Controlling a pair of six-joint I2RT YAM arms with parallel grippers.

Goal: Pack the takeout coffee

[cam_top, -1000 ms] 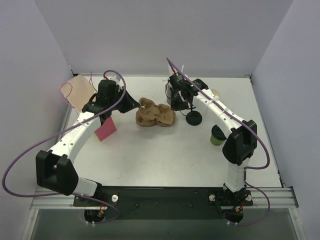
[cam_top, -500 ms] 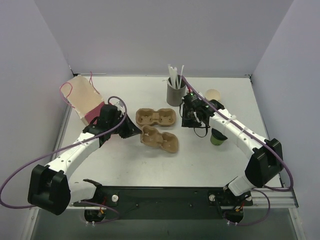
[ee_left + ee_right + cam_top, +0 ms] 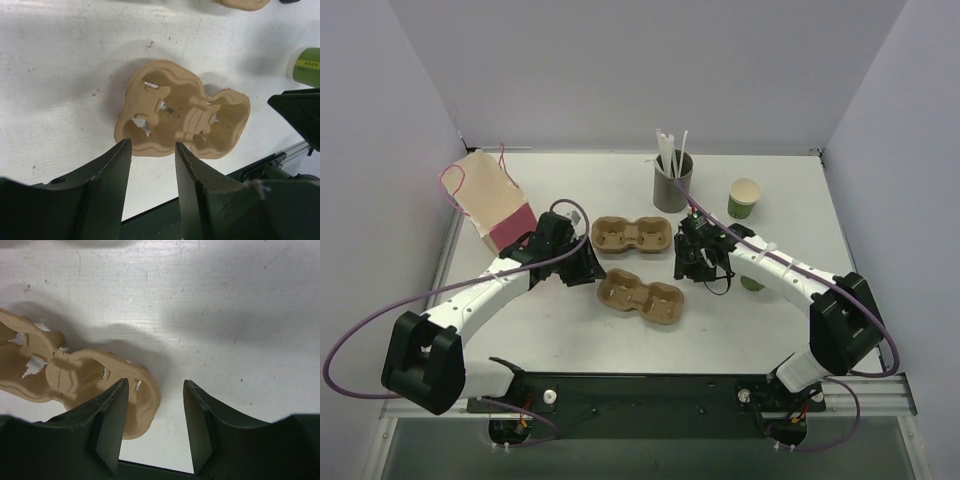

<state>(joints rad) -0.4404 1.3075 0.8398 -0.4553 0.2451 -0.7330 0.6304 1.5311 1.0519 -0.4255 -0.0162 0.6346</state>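
The takeout coffee [image 3: 752, 284] shows only as a sliver of green cup, mostly hidden under my right forearm. A brown two-cup carrier [image 3: 639, 299] lies flat mid-table, hollows up. My left gripper [image 3: 584, 268] sits just off its left end, open and holding nothing. From the left wrist, the carrier [image 3: 182, 117] lies beyond the left gripper [image 3: 152, 145]. My right gripper [image 3: 690, 262] hovers at the carrier's right end, open and empty. The right wrist view has the carrier [image 3: 75, 380] partly under the left finger of the right gripper [image 3: 155, 385].
A second carrier [image 3: 632, 234] lies just behind the first. Behind that stand a grey cup of straws [image 3: 671, 182] and a green cup with a cream inside [image 3: 744, 198]. A paper bag [image 3: 490, 200] lies far left. One green cup [image 3: 305, 66] shows at the frame edge; which one, I cannot tell.
The two carriers have been pulled apart, and one has come forward to lie flat on the table. Both grippers have opened and let go. The right arm has drawn back toward me and down.
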